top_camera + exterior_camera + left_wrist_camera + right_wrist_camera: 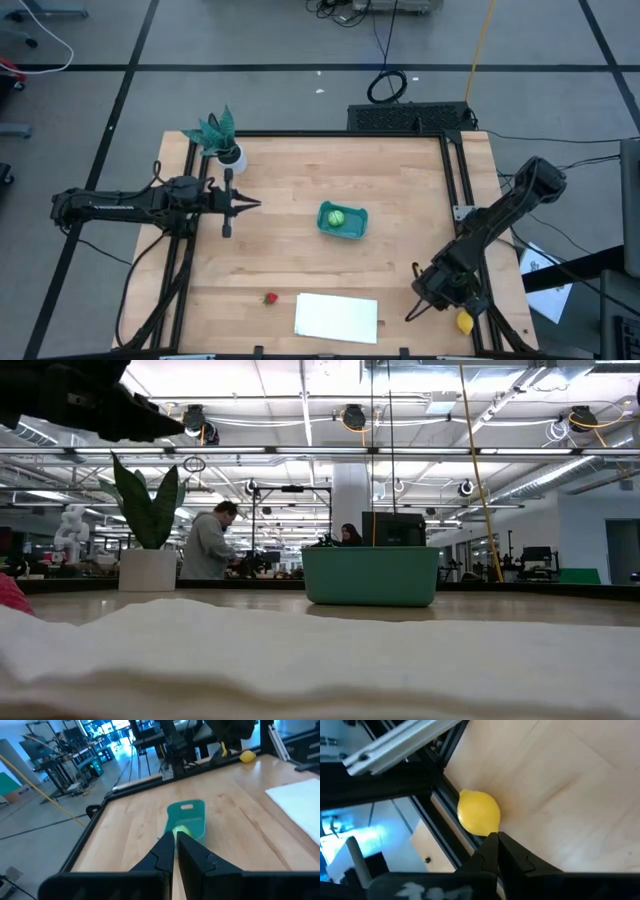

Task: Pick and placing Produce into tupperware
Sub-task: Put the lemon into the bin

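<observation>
The teal tupperware (343,221) stands mid-table with the light-green fruit (336,217) inside it. The yellow lemon (465,322) lies at the table's near right corner, against the black frame rail (445,805). The red strawberry (270,298) rests on the wood near the front edge. My right gripper (496,837) is shut and slants down, its tips by the lemon (479,813). My left gripper (250,205) is shut and hovers level at the table's left, pointing at the tupperware (187,817). My right gripper's shut fingertips (490,842) stand at the lemon's far side, coming slanting down from the table's inner side. Whether they touch it, I cannot tell. The lemon lies on the table beside the rail.
A flat white sheet (337,316) lies at the front edge, between the strawberry and my right arm. A teal plant in a white pot (222,140) stands at the far left corner. Black frame rails (462,190) border the table. People show in the room beyond, in the low view.
</observation>
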`<action>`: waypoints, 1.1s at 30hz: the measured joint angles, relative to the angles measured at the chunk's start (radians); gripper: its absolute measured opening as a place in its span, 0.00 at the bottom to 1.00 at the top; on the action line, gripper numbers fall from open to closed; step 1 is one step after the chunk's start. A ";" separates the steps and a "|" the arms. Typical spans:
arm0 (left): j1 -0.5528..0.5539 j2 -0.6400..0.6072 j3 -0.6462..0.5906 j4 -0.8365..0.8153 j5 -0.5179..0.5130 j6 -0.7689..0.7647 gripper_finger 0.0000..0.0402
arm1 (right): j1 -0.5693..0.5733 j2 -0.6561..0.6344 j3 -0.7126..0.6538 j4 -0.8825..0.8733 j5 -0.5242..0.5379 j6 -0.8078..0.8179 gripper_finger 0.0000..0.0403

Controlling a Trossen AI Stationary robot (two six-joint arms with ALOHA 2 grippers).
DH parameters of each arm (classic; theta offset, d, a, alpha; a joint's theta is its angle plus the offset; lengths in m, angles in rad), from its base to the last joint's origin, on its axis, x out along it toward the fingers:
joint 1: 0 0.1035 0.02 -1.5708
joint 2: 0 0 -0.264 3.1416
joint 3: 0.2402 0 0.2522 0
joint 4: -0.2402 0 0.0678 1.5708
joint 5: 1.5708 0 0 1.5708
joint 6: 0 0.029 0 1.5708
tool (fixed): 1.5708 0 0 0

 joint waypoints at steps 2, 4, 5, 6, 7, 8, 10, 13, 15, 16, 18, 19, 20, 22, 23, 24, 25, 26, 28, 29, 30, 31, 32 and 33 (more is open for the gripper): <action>0.000 0.000 0.000 0.011 0.000 -0.019 0.06 | 0.000 0.018 0.000 0.001 -0.003 -0.026 0.00; 0.000 0.000 0.000 0.018 0.000 -0.060 0.06 | 0.000 0.039 0.000 0.001 -0.014 -0.056 0.00; 0.000 0.000 0.000 0.021 -0.001 -0.084 0.06 | 0.000 0.051 0.000 0.000 -0.026 -0.076 0.00; 0.000 0.000 0.000 0.022 0.000 -0.109 0.06 | 0.000 0.063 0.000 0.001 -0.029 -0.094 0.00; 0.000 0.000 0.000 0.022 -0.001 -0.135 0.06 | 0.000 0.075 0.000 0.000 -0.038 -0.107 0.00; 0.000 0.000 0.000 0.023 -0.001 -0.157 0.06 | 0.000 0.089 0.005 -0.005 -0.058 -0.118 0.00; 0.000 0.000 0.000 0.023 -0.001 -0.193 0.06 | 0.000 0.111 0.026 -0.017 -0.080 -0.141 0.00; 0.000 0.000 0.000 0.025 -0.011 -0.230 0.06 | 0.000 0.132 0.073 -0.043 -0.079 -0.211 0.00; 0.000 0.000 0.000 0.026 -0.030 -0.253 0.06 | 0.000 0.137 0.098 -0.041 -0.065 -0.241 0.00; 0.000 0.000 0.000 0.026 -0.037 -0.259 0.06 | 0.001 0.139 0.110 -0.038 -0.050 -0.252 0.00; 0.000 0.000 0.000 0.031 -0.060 -0.263 0.06 | 0.002 0.144 0.128 -0.035 -0.029 -0.281 0.00; 0.000 0.000 0.000 0.037 -0.071 -0.270 0.06 | 0.005 0.144 0.132 -0.031 -0.020 -0.289 0.00; 0.000 0.000 0.000 0.044 -0.080 -0.280 0.06 | 0.007 0.144 0.135 -0.023 -0.020 -0.298 0.00; 0.000 0.000 0.000 0.057 -0.087 -0.291 0.06 | 0.015 0.144 0.136 -0.011 -0.016 -0.327 0.00; 0.000 0.000 0.000 0.063 -0.088 -0.298 0.06 | 0.022 0.144 0.136 -0.012 0.001 -0.338 0.00; 0.000 0.000 0.000 0.070 -0.088 -0.307 0.06 | 0.027 0.144 0.136 -0.013 0.021 -0.350 0.00; 0.000 0.000 0.000 0.074 -0.088 -0.314 0.06 | 0.035 0.144 0.136 -0.009 0.039 -0.359 0.00; 0.000 0.000 0.000 0.075 -0.088 -0.322 0.06 | 0.041 0.146 0.136 -0.004 0.053 -0.372 0.00; 0.000 0.000 0.000 0.074 -0.088 -0.332 0.06 | 0.051 0.149 0.136 0.013 0.058 -0.391 0.00; 0.000 0.000 0.000 0.074 -0.093 -0.336 0.06 | 0.056 0.153 0.136 0.021 0.058 -0.390 0.00; 0.000 0.000 0.000 0.075 -0.101 -0.337 0.06 | 0.057 0.160 0.137 0.028 0.055 -0.372 0.00; 0.000 0.000 0.000 0.075 -0.107 -0.337 0.06 | 0.058 0.167 0.137 0.031 0.054 -0.353 0.00; 0.000 0.000 0.000 0.074 -0.113 -0.337 0.06 | 0.062 0.172 0.137 0.031 0.049 -0.339 0.00; 0.000 0.001 0.000 0.074 -0.118 -0.339 0.06 | 0.063 0.176 0.137 0.030 0.037 -0.335 0.00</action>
